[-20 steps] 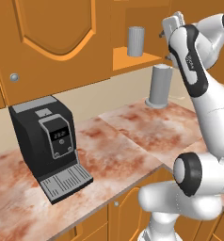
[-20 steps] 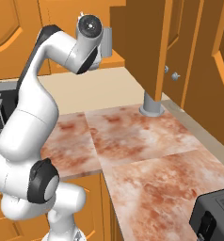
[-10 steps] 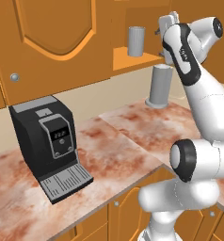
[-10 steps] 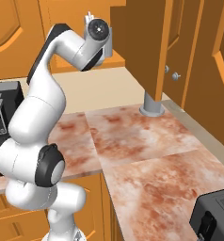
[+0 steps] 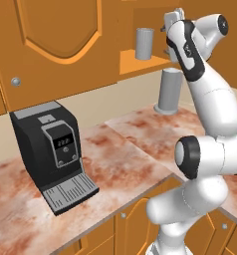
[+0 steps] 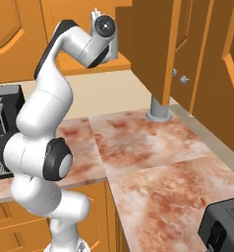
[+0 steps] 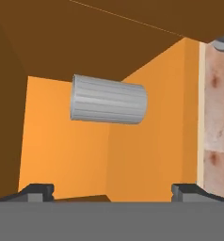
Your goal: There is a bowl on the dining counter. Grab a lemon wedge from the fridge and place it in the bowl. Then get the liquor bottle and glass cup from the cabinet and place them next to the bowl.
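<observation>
In the left base view the arm rises from the lower right and reaches up to the open cabinet [image 5: 140, 62], whose orange shelf carries the glass cup [image 5: 144, 44], a plain grey tumbler standing upright near the shelf's front. The gripper [image 5: 171, 20] is raised at shelf height just to the right of the cup and apart from it; its jaws are hard to make out from this side. Below the shelf a grey cylindrical canister [image 5: 169, 91] stands on the marbled countertop [image 5: 135, 144] against the wall, and a black coffee machine [image 5: 51, 154] sits further left on the same top, under a closed arched cabinet door [image 5: 60, 45]. In the right base view the arm rises from the lower left and bends over to the cabinet shelf [image 6: 116, 61], the hand hidden behind the wrist; an open cabinet door [image 6: 151, 49] hangs edge-on in front of the shelf, the base of the canister [image 6: 159, 112] shows beneath it, and the corner of a dark toaster [image 6: 222, 226] sits at the lower right. In the hand view the two fingertips [image 7: 36, 192] stand far apart at the bottom edge with nothing between them, and the cup [image 7: 108, 100] appears ahead inside the cabinet, lying sideways in the rolled picture, well clear of the fingers.
</observation>
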Tool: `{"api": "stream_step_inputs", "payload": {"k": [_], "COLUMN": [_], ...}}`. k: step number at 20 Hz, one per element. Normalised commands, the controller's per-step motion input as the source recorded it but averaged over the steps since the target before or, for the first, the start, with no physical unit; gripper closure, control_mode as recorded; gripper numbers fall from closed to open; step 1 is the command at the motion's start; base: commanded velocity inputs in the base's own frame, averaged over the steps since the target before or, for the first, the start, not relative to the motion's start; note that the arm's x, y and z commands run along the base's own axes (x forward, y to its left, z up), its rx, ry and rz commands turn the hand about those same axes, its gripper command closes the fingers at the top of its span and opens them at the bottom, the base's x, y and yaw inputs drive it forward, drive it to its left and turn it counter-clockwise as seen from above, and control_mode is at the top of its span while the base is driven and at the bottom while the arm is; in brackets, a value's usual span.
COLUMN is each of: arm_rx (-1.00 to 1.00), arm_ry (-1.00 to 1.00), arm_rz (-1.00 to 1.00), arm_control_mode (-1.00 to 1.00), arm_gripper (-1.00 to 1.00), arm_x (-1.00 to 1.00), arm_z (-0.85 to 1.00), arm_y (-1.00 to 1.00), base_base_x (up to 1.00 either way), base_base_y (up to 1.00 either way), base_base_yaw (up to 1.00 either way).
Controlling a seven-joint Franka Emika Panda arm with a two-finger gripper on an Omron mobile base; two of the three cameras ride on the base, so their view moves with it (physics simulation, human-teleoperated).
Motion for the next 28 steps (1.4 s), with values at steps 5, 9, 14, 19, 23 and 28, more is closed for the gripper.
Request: {"api": "stream_step_inputs", "payload": {"k": [5, 9, 14, 19, 23, 28], "arm_rx": [0.0, 0.0, 0.0, -0.01, -0.03, -0.07], "arm_ry": [0.0, 0.0, 0.0, 0.0, 0.0, 0.0], "arm_rz": [0.0, 0.0, 0.0, 0.0, 0.0, -0.02], "arm_control_mode": [-1.0, -1.0, -1.0, -1.0, -1.0, -1.0], "arm_gripper": [-1.0, -1.0, -1.0, -1.0, -1.0, -1.0], "arm_x": [0.43, 0.5, 0.43, 0.38, 0.34, 0.26], "arm_z": [0.01, 0.0, 0.0, 0.0, 0.0, 0.0], "arm_y": [0.0, 0.0, -0.01, -0.04, -0.03, -0.07], "base_base_x": [0.0, 0.0, 0.0, 0.0, 0.0, 0.0], "base_base_y": [0.0, 0.0, 0.0, 0.0, 0.0, 0.0], "base_base_yaw": [0.0, 0.0, 0.0, 0.0, 0.0, 0.0]}}
